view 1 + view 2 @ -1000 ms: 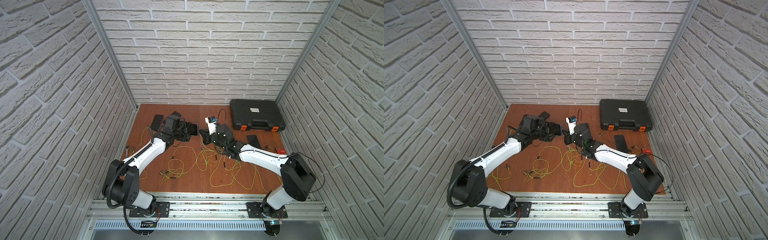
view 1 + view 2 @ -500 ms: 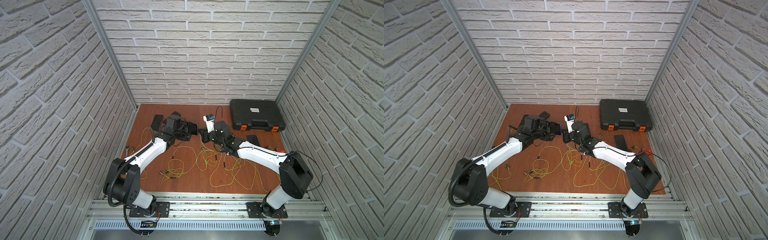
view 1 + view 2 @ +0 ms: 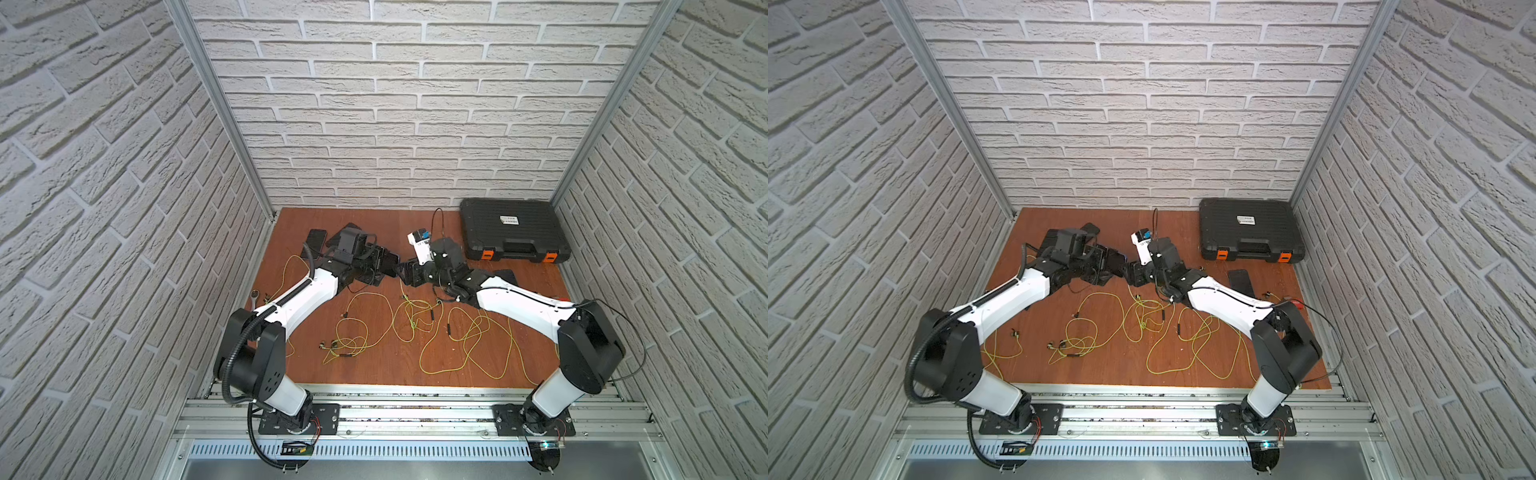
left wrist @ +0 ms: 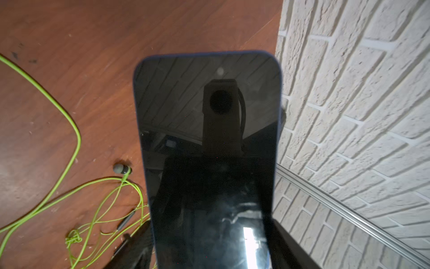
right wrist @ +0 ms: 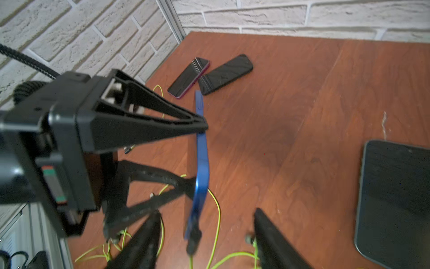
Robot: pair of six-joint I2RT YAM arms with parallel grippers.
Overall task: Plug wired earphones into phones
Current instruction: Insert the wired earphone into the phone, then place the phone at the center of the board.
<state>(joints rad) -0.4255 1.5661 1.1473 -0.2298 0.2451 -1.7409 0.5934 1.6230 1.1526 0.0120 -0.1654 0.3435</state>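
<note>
Right fingers (image 5: 144, 237), shut a moment ago, now stand apart beside the earphone plug (image 5: 192, 242), apparently seated in the blue-edged phone (image 5: 202, 163) (held edge-on above the tabletop (image 5: 290, 116), clamped by the left fingers (image 5: 149, 125)); this connection looks complete.

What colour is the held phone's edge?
Blue. The phone shows edge-on in the right wrist view.

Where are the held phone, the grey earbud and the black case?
held phone (image 4: 209, 139), left wrist view, middle of its dark screen.
earbud (image 4: 121, 168), left wrist view, its grey tip.
case (image 3: 486, 228), a top view, its ribbed lid.
</note>
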